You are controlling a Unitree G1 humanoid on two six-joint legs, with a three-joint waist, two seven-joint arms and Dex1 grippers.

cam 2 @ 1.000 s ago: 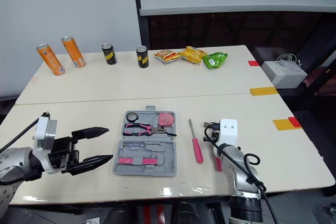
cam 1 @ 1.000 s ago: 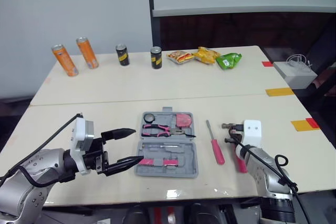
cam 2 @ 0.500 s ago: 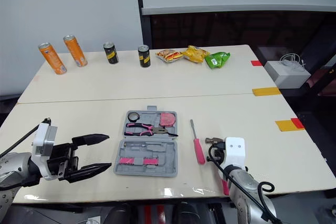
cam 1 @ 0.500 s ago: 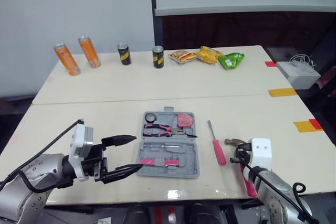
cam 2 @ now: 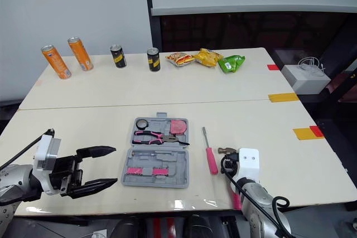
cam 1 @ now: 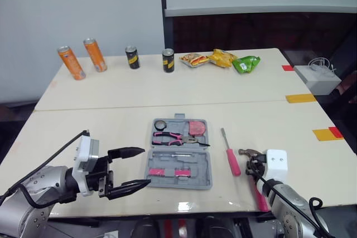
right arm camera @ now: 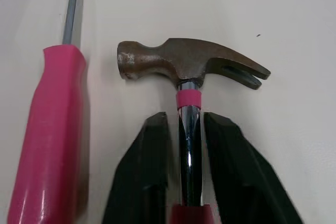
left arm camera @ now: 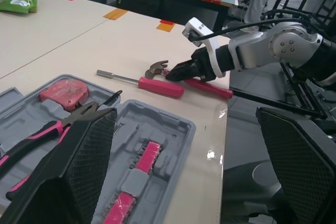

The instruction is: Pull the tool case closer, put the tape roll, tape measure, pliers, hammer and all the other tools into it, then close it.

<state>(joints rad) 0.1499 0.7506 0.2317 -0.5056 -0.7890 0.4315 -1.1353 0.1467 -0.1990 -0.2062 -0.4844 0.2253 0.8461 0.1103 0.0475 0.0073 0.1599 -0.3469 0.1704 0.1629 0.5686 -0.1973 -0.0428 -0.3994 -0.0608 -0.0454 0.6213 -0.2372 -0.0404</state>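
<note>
One open tool case (cam 1: 179, 163) held pliers (cam 1: 173, 137), tape roll (cam 1: 160, 125), tape measure (cam 1: 196, 128), one screwdriver (cam 1: 230, 157) and one hammer (right arm camera: 189, 66) lay right of it, left fingers (cam 1: 131, 151) gaped wide, empty, right fingers (right arm camera: 144, 182) opened around the hammer's shaft

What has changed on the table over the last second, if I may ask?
The right hand, shut on the hammer, dragged it toward the robot. The open left hand drew back slightly from the tool case. The tool case and screwdriver stayed put.
</note>
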